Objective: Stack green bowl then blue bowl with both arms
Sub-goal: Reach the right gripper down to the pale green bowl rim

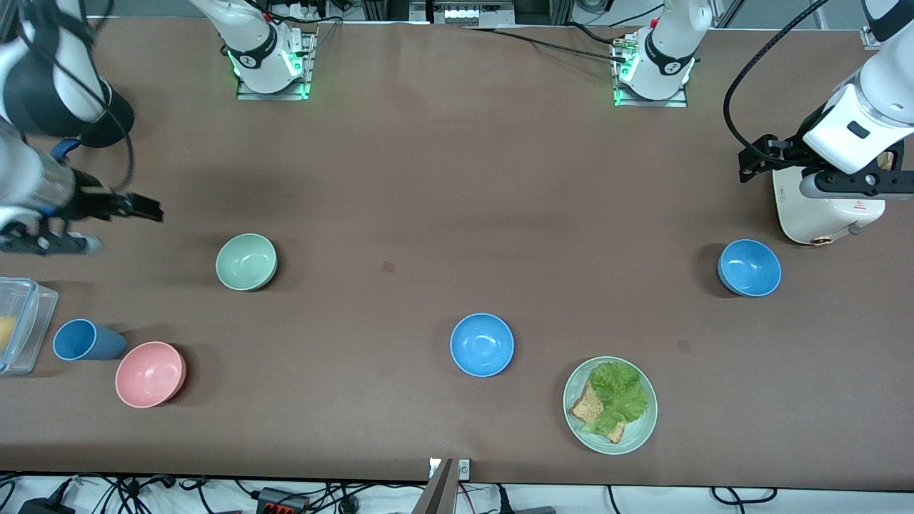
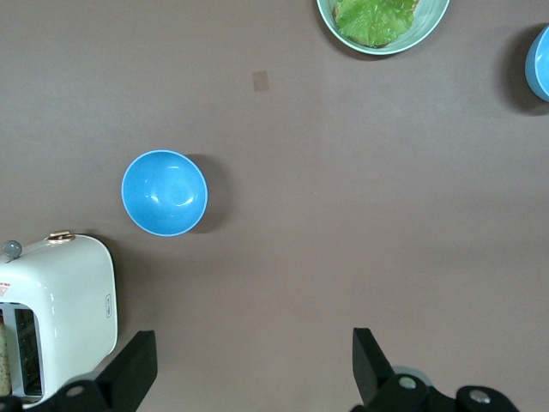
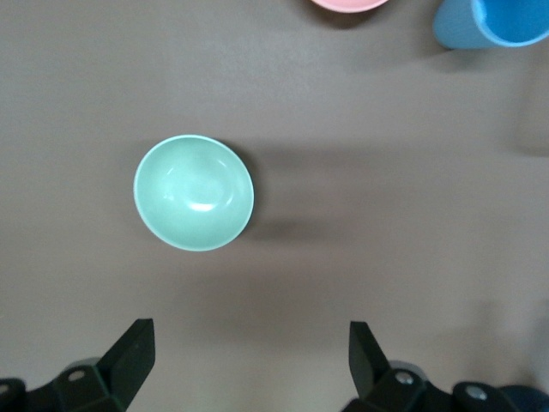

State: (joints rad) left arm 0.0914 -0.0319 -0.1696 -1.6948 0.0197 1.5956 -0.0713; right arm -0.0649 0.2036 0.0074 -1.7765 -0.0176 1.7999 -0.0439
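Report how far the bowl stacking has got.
Done: nothing. The small pale mint-green bowl sits alone and empty on the brown table, and both small bright blue bowls stand apart. In hand: nothing; the right hand hangs open above the green bowl, the left hand open near the white toaster. Left: both pickups and the stacking.

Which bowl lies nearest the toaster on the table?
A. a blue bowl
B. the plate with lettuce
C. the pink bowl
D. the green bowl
A: a blue bowl sits just in front of the white toaster at the left arm's end of the table, while the green bowl lies toward the right arm's end.
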